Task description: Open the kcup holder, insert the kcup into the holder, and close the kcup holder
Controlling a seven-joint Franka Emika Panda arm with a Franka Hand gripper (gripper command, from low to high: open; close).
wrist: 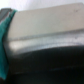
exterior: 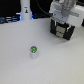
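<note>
Here the kcup [exterior: 34, 51] stands well apart from the kcup holder [exterior: 62, 31]

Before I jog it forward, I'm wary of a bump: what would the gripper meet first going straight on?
Most likely the kcup holder: the gripper has it between its fingers, and the wrist view is filled by a close surface, light above and dark below. Depth is unclear.

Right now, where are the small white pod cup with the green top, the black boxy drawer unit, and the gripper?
white pod cup with green top [exterior: 34, 51], exterior view, green top.
black boxy drawer unit [exterior: 65, 33], exterior view, front face.
gripper [exterior: 61, 22], exterior view, between fingertips.
</note>
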